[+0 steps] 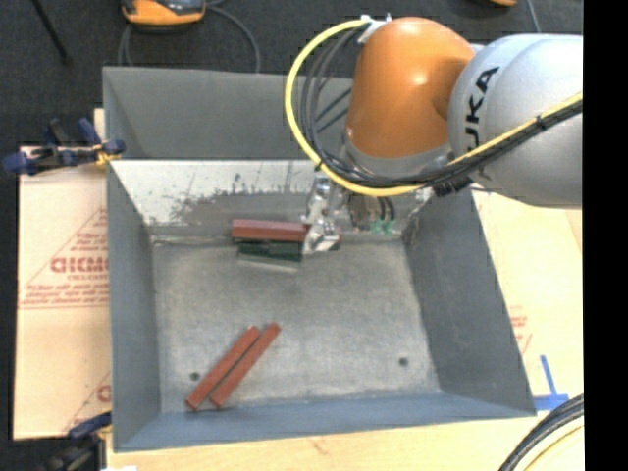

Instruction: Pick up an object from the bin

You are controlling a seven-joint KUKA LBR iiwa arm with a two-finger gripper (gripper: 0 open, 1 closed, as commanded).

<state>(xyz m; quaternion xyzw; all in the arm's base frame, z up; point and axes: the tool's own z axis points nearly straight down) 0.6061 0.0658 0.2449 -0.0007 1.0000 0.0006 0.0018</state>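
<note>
My gripper (321, 235) is low at the back of the bin, close to the rear wall, under the arm's orange cover. It is at the right end of a red-brown flat bar (265, 230) that lies along the foot of the rear wall. A dark green bar (269, 253) lies just in front of the red-brown one and partly under it. The gripper touches or nearly touches the right ends of both bars. Nothing is seen lifted off the floor.
Two red-brown sticks (234, 365) lie side by side on a diagonal near the front left corner. The arm and its yellow cable loop hang over the back right part of the bin.
</note>
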